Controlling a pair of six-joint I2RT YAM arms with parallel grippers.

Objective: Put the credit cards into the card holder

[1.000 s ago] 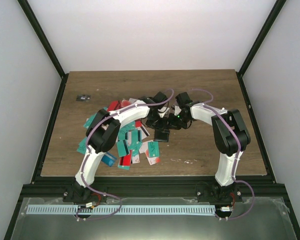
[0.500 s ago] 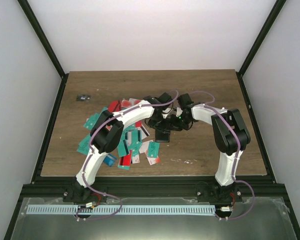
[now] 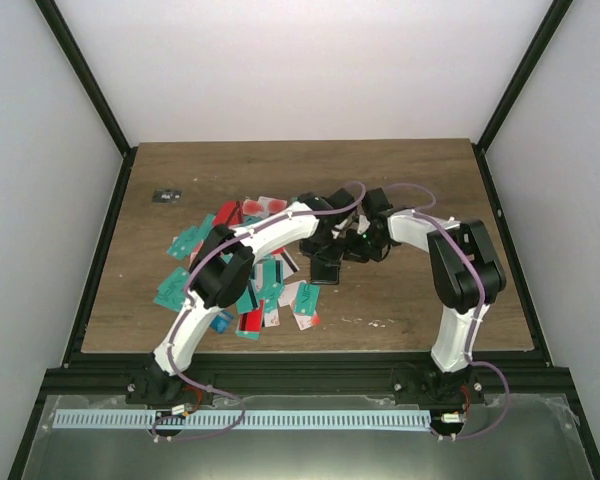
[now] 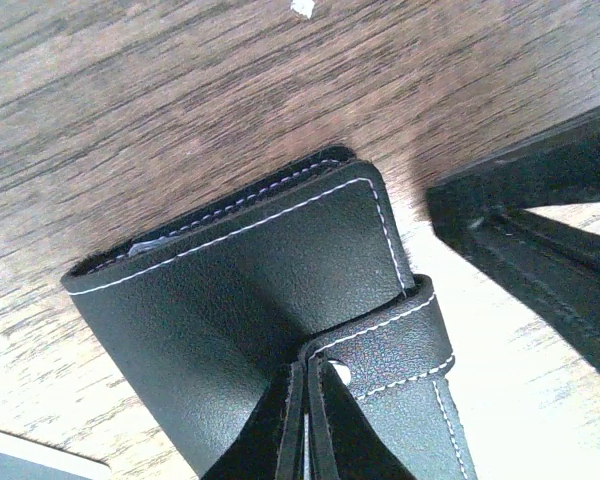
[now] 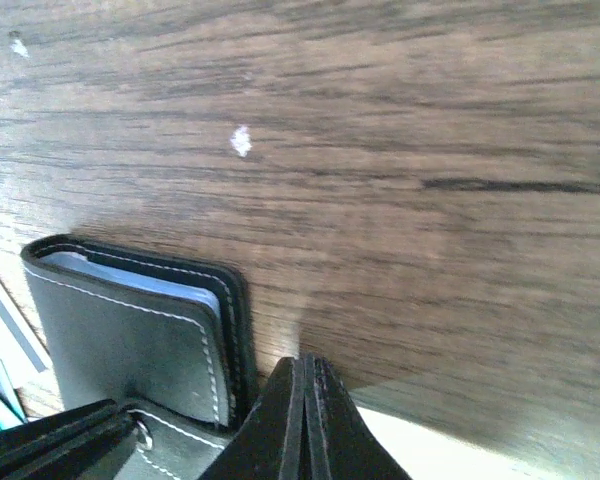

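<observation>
Seen from above, the card holder (image 3: 325, 270) is a small black square at the centre of the table (image 3: 420, 180), partly hidden. The credit cards (image 3: 255, 290) lie heaped to its left, spreading toward the table's lower left edge. A tiny dark object (image 3: 165, 195) sits alone at upper left. The jaws cannot be read from there.

The left wrist view shows the left gripper (image 4: 305, 400) with fingers pressed together, tips against the folded holder beside its snap tab (image 4: 400, 350). Whether they nip the leather I cannot tell.

The right wrist view shows the right gripper (image 5: 305, 400) likewise pressed together, over bare wood just right of the holder, whose pale blue lining peeps out at the top edge. Open board lies to the right of the holder and above it
</observation>
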